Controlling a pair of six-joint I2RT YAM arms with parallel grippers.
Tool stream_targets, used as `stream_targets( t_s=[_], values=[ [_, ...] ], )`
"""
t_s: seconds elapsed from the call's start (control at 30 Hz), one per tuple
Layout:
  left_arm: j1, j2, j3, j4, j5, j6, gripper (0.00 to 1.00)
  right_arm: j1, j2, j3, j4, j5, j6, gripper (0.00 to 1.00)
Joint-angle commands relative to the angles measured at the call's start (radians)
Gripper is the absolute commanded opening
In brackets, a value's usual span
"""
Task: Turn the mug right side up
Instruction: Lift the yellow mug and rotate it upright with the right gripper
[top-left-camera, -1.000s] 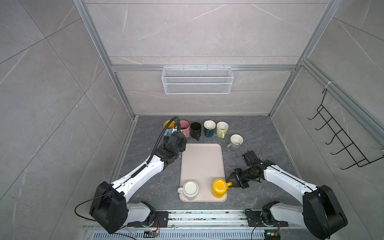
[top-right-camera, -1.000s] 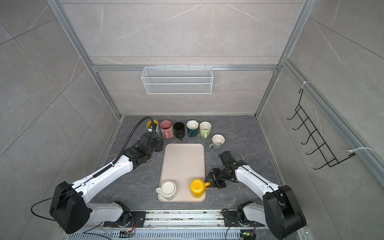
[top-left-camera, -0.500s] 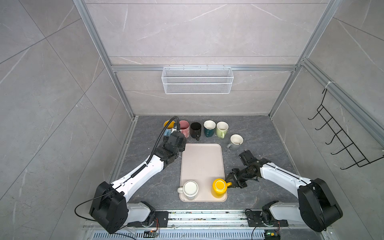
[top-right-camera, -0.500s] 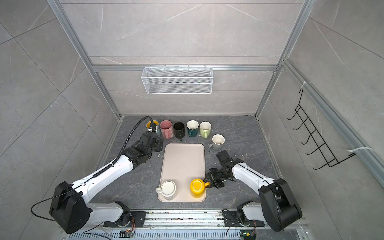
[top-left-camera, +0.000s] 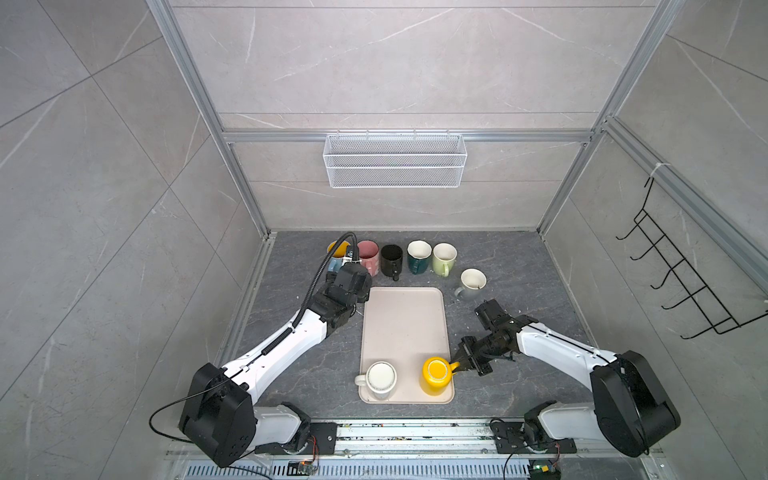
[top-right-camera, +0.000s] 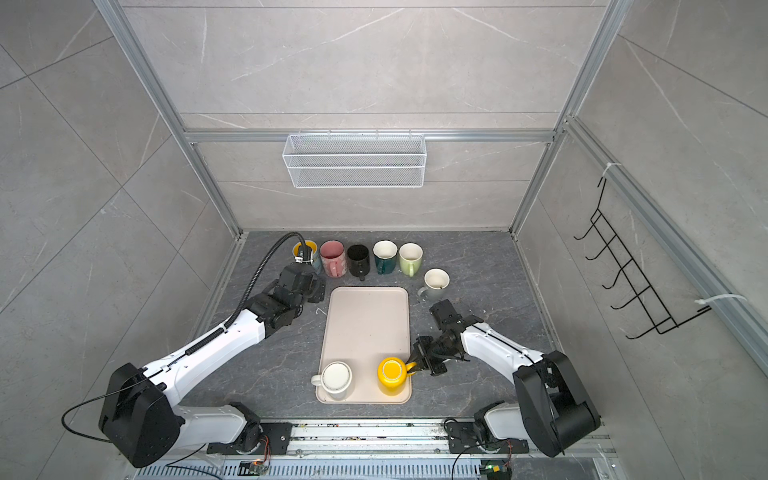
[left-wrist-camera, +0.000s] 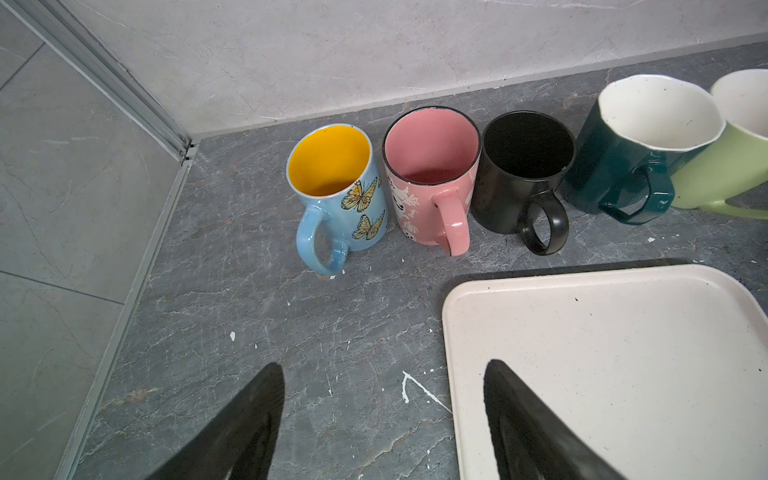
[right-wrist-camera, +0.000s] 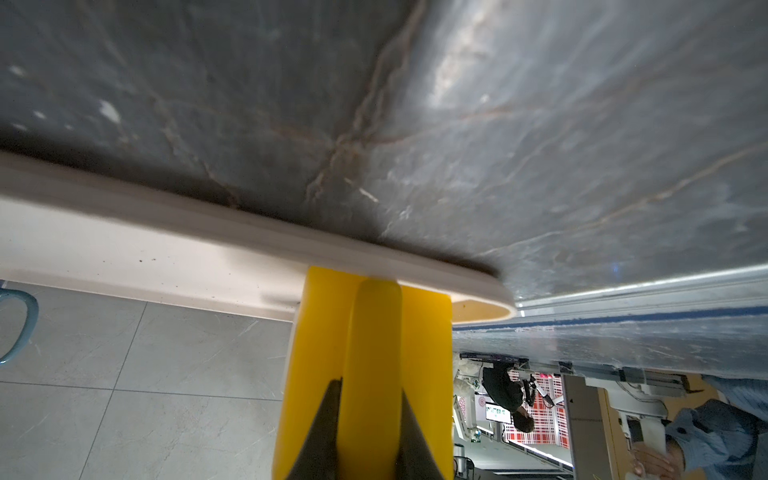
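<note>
A yellow mug (top-left-camera: 436, 373) (top-right-camera: 390, 374) stands upside down on the front right part of the beige tray (top-left-camera: 405, 324) (top-right-camera: 368, 324). Its handle (right-wrist-camera: 374, 332) points right, toward my right gripper (top-left-camera: 457, 365) (top-right-camera: 412, 366) (right-wrist-camera: 370, 386). That gripper is shut on the handle, one fingertip on each side. A white mug (top-left-camera: 380, 376) (top-right-camera: 336, 376) also stands base up at the tray's front left, handle to the left. My left gripper (left-wrist-camera: 384, 368) (top-left-camera: 360, 296) hovers open and holding nothing over the table by the tray's back left corner.
Upright mugs line the back: blue butterfly (left-wrist-camera: 336, 187), pink (left-wrist-camera: 432, 178), black (left-wrist-camera: 523, 170), dark teal (left-wrist-camera: 640, 141), light green (top-left-camera: 444, 258). A grey mug (top-left-camera: 471, 283) stands right of the tray. A wire basket (top-left-camera: 395, 160) hangs on the back wall, hooks (top-left-camera: 681, 286) on the right wall.
My right gripper has moved in slightly toward the yellow mug and shut on its handle. The left arm and the other mugs have not moved; the yellow mug has shifted slightly left.
</note>
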Motion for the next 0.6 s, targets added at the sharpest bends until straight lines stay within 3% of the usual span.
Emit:
stream_targets(
  t_s=[0.0,0.23,0.43,0.57],
  values=[
    [0.005,-0.009,0.020,0.008,0.009,-0.016,0.78,0.007,0.009,0.047,0.002,0.000,-0.037,0.00],
    [0.005,-0.028,0.027,0.004,0.041,-0.020,0.78,0.076,0.014,0.129,0.149,0.054,-0.098,0.00],
    [0.005,-0.067,0.036,0.002,0.061,-0.014,0.78,0.134,0.013,0.306,0.035,0.207,-0.310,0.00],
    [0.006,-0.097,0.040,-0.003,0.112,-0.007,0.78,0.188,0.012,0.394,0.052,0.292,-0.402,0.00]
  ],
)
